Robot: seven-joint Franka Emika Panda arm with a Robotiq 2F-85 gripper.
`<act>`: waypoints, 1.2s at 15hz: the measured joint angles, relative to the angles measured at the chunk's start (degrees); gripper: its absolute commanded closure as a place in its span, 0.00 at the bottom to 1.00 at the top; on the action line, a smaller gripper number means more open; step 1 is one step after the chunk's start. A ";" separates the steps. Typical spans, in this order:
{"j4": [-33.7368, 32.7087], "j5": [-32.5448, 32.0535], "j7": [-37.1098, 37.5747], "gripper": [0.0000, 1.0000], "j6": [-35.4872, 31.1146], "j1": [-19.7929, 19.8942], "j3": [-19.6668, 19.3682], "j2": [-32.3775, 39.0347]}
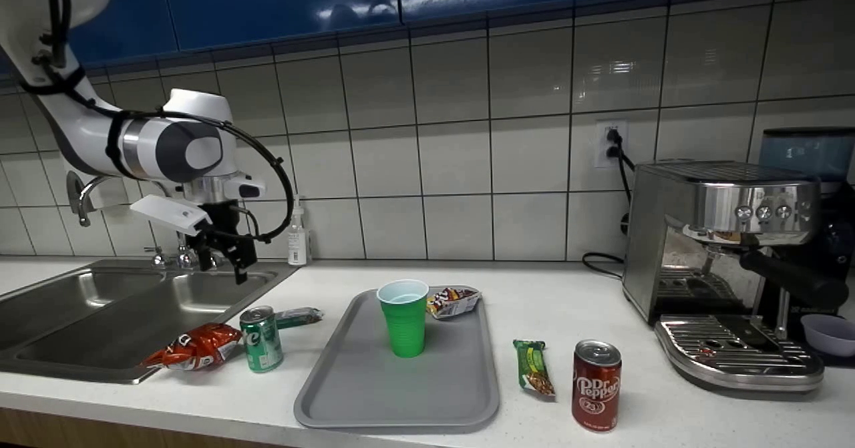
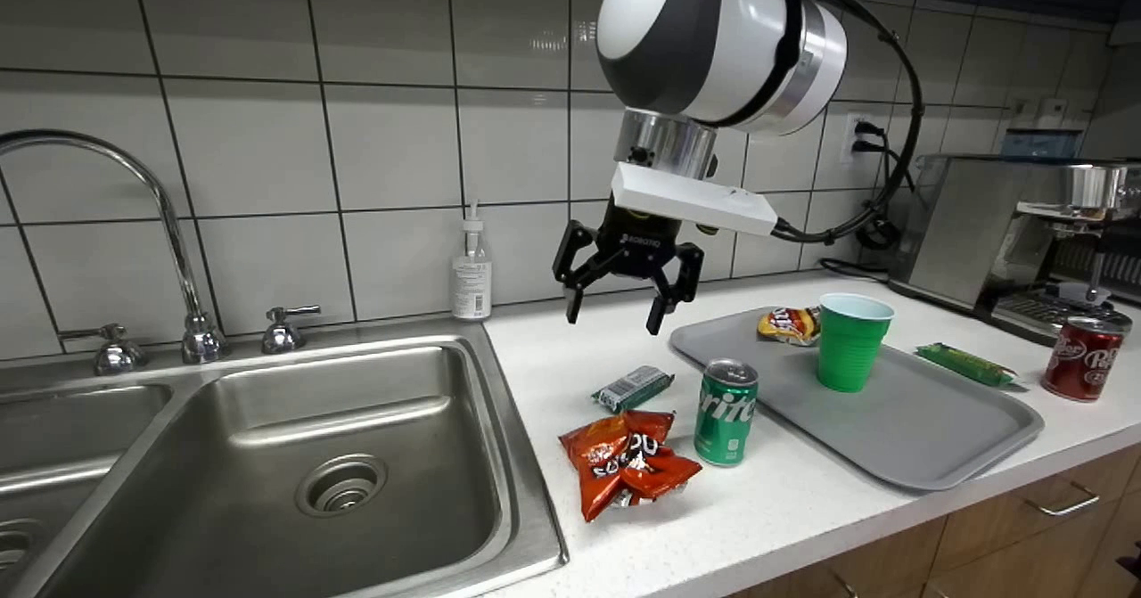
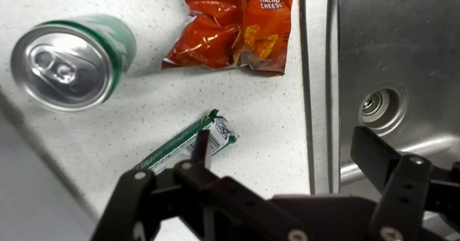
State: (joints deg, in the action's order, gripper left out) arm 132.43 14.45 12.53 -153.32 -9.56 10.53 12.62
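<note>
My gripper (image 2: 613, 320) hangs in the air above the counter by the sink, its jaws spread wide and nothing between them. In the wrist view, the left finger (image 3: 203, 146) overlaps a green-and-white wrapped bar (image 3: 179, 149) that lies lower down on the counter; the right finger (image 3: 373, 158) shows over the sink. A green Sprite can (image 2: 726, 415) stands upright near that bar. Beside the can lies a crumpled red nacho cheese chip bag (image 2: 628, 464), close to the sink's edge. Both exterior views show the gripper well clear of these things.
A grey tray (image 1: 387, 391) carries an upright green cup (image 1: 404, 328) and a small candy bag (image 1: 453, 302). Past it are another green bar (image 1: 532, 368), a Dr Pepper can (image 1: 596, 388) and an espresso machine (image 1: 648, 254). The faucet (image 2: 165, 197) and soap bottle (image 2: 471, 282) stand behind the sink (image 2: 535, 518).
</note>
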 measured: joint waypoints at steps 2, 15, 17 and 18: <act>-0.33 -0.08 -0.12 0.00 -0.38 0.19 -1.08 -0.18; -2.85 -4.22 0.16 0.00 -1.49 3.41 -9.90 -0.18; -2.98 -4.43 0.16 0.00 -1.49 3.70 -10.14 -0.18; -3.00 -4.45 0.16 0.00 -1.49 3.68 -10.14 -0.18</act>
State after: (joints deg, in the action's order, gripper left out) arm 129.43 10.00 12.70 -154.81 -5.88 0.38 12.44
